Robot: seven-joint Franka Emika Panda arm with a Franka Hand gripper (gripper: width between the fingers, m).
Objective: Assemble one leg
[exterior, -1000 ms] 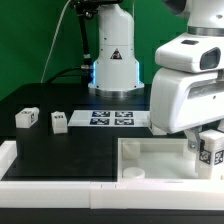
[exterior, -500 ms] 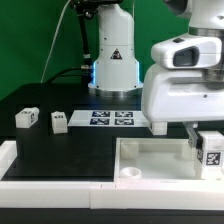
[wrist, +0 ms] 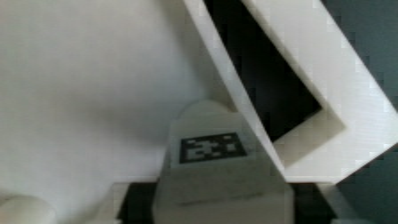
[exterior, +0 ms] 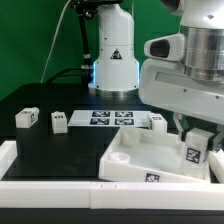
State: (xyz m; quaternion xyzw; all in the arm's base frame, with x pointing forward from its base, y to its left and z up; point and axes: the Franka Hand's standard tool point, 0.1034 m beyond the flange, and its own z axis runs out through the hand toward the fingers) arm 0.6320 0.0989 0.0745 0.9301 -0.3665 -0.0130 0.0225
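Observation:
My gripper [exterior: 197, 138] is shut on a leg [exterior: 193, 153], a small white post with a black-and-white tag. It holds the leg upright over the right part of the large flat white tray-like piece [exterior: 140, 162], which lies skewed on the table. In the wrist view the leg [wrist: 217, 170] fills the middle between my jaws, with its tag facing the camera. The tray's flat floor [wrist: 89, 90] and raised rim [wrist: 285, 80] lie beyond it. Whether the leg's foot touches a socket is hidden.
Two loose legs [exterior: 26, 118] [exterior: 59, 121] lie at the exterior view's left and a third [exterior: 158, 121] behind the tray. The marker board [exterior: 112, 118] lies at the back centre. A white rail [exterior: 50, 185] runs along the front edge.
The arm has shifted slightly to the exterior view's left with the leg. The tray-like piece has swung round and now lies skewed, its left corner pushed to the left.

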